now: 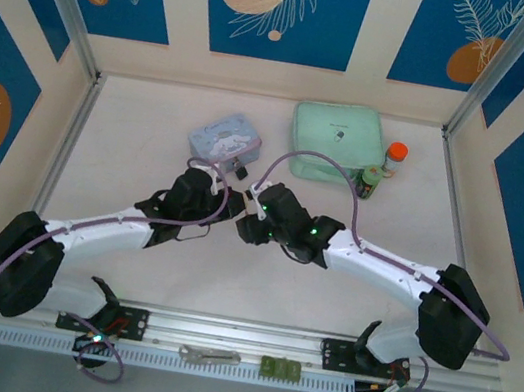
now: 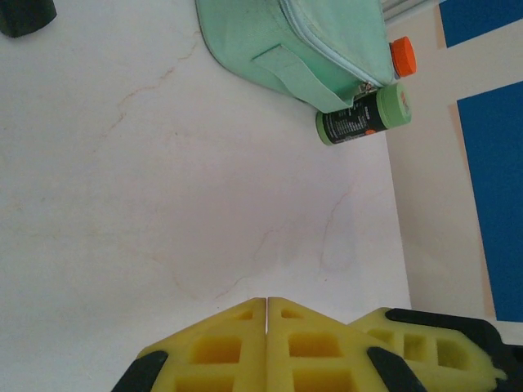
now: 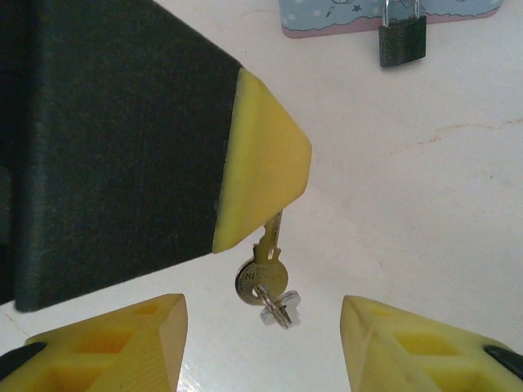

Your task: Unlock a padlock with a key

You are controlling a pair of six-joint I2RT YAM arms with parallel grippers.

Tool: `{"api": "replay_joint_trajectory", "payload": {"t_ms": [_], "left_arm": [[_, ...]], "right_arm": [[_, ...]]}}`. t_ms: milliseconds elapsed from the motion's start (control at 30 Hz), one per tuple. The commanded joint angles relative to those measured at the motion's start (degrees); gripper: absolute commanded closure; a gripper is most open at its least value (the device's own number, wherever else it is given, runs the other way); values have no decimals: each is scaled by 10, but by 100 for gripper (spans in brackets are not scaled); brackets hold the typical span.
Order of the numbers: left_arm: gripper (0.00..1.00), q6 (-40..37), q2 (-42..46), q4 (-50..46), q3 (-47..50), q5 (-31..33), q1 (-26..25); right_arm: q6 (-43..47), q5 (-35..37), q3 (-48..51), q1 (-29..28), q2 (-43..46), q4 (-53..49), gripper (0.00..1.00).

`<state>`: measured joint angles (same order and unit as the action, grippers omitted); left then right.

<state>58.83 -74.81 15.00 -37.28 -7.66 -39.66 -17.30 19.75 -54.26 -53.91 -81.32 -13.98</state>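
Observation:
The key (image 3: pixel 263 273) hangs bow-down with a small ring and clear tag, its blade pinched in the yellow tips of my left gripper (image 3: pixel 263 159), which is shut on it. In the left wrist view my left gripper (image 2: pixel 267 300) shows its pads pressed together, and the key is hidden there. My right gripper (image 3: pixel 261 300) is open, one yellow fingertip on each side of the key's bow, touching nothing. The padlock (image 3: pixel 402 39), dark with a silver shackle, hangs on the front of the pale blue tin (image 3: pixel 384 10). From above, both grippers meet mid-table just in front of the padlock (image 1: pixel 242 168).
The pale blue tin (image 1: pixel 224 137) sits behind the grippers. A mint green pouch (image 1: pixel 338 140) lies at the back right, with an orange-capped bottle (image 1: pixel 394 159) and a green-capped bottle (image 1: pixel 371 182) beside it. A grey metal tool (image 1: pixel 210 356) rests on the near rail.

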Motion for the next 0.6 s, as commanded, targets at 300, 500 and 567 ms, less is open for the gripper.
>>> {"api": "replay_joint_trajectory", "payload": {"t_ms": [300,500,567], "left_arm": [[100,27,35,-10,3,-16,-5],[100,33,32,-7,5,-22,-7],[94,33,35,-5,6,-22,-7]], "right_arm": [[27,19,0,-3,-26,36,70],[32,15,-1,-2,-27,43,93],[34,3,0,1,-27,43,100]]}}
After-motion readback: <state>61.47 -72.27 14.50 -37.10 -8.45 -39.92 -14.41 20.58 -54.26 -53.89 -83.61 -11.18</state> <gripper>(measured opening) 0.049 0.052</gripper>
